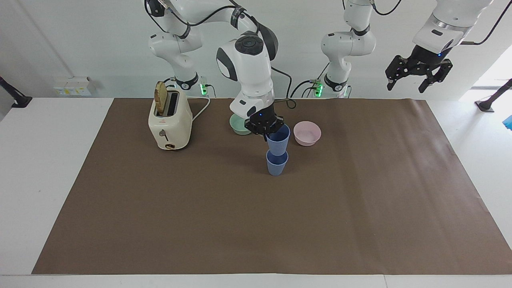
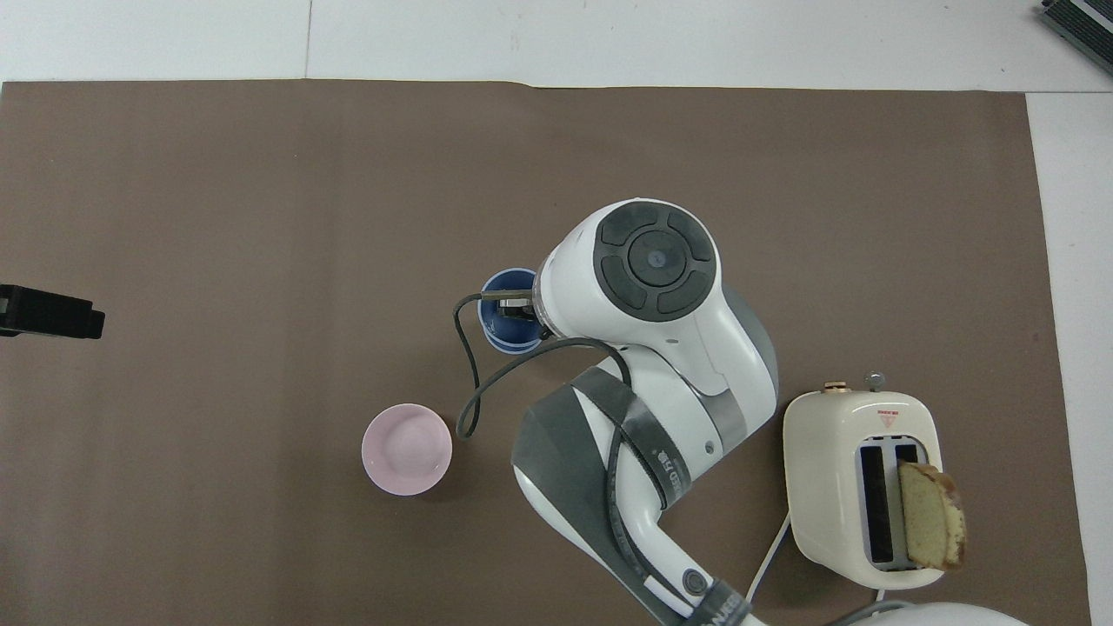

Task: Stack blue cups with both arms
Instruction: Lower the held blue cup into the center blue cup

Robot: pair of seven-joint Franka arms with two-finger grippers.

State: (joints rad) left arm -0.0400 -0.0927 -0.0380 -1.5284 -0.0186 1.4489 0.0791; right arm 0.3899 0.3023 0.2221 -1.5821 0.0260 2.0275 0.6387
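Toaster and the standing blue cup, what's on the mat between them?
Bare brown mat between the toaster and the standing blue cup, shown in the facing view.

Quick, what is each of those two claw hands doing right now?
Right gripper: shut on the rim of a periwinkle-blue plastic cup, held over the second blue cup.
Left gripper: open, empty, waiting raised over the table's edge.

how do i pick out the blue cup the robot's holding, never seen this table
Start at the cream toaster on the brown mat, then go along the mat to the right gripper hanging over its middle. The held blue cup is pinched by its rim and raised above the standing blue cup, unlike the low pink bowl beside it.
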